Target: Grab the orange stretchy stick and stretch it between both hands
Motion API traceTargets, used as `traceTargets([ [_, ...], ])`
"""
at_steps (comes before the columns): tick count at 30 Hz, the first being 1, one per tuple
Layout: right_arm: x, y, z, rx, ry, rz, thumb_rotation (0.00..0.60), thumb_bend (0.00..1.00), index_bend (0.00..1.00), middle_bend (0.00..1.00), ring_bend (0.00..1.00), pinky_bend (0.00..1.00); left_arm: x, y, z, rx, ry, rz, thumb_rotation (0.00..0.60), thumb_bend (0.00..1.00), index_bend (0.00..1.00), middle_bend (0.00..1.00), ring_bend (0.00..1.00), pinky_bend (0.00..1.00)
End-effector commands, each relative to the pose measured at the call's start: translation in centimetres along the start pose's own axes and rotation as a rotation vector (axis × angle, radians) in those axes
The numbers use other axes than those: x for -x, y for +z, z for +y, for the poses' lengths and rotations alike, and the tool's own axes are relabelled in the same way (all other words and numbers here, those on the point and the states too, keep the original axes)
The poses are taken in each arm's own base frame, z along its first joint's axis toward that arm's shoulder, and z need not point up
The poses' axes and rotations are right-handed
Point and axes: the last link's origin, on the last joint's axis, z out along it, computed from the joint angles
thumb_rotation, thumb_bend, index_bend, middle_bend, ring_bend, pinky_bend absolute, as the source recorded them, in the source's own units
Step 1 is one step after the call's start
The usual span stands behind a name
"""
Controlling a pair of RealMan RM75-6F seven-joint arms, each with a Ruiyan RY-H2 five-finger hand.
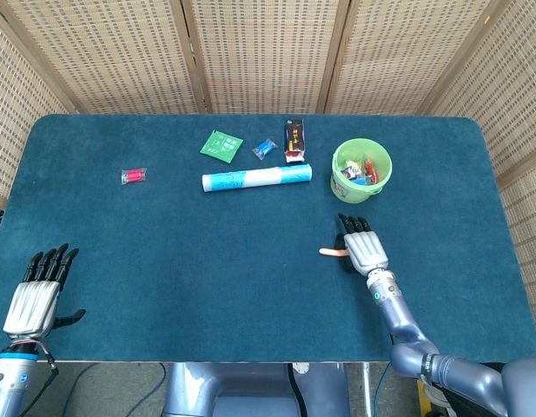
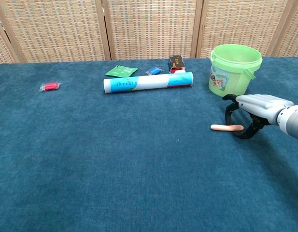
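The orange stretchy stick (image 1: 330,253) (image 2: 226,127) lies flat on the blue cloth just in front of the green bucket. My right hand (image 1: 363,247) (image 2: 257,107) hovers over the stick's right end. Its fingers arch down on the far side and its thumb on the near side, so they ring that end with a gap still showing. My left hand (image 1: 40,295) hovers palm down over the near left edge of the table, fingers apart, holding nothing. The chest view does not show it.
A green bucket (image 1: 372,186) (image 2: 234,72) with small packets stands just behind my right hand. Further back lie a white-and-blue roll (image 1: 256,180) (image 2: 148,81), a dark box (image 1: 294,139), a green sachet (image 1: 221,145), a blue candy (image 1: 264,148) and a red candy (image 1: 134,175) (image 2: 51,86).
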Motion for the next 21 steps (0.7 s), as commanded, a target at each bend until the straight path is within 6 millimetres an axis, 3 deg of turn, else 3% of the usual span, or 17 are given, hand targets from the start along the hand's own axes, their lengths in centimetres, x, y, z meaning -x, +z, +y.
traceTargets([
  [1, 0.1, 0.0, 0.1, 0.004, 0.003, -0.003, 0.600, 0.53, 0.49, 0.07, 0.00, 0.00, 0.0, 0.0, 0.0, 0.001, 0.000, -0.001, 0.600, 0.00, 0.00, 0.00, 0.00, 0.00],
  [15, -0.1, 0.3, 0.5, 0.017, 0.014, 0.019, 0.600, 0.55, 0.62, 0.10, 0.00, 0.00, 0.0, -0.1, 0.1, 0.003, -0.003, 0.000, 0.600, 0.00, 0.00, 0.00, 0.00, 0.00],
  [21, -1.1, -0.3, -0.4, -0.028, 0.071, 0.046, 0.600, 0.56, 0.62, 0.12, 0.00, 0.00, 0.0, 0.0, 0.1, 0.012, -0.001, 0.000, 0.600, 0.00, 0.00, 0.00, 0.00, 0.00],
])
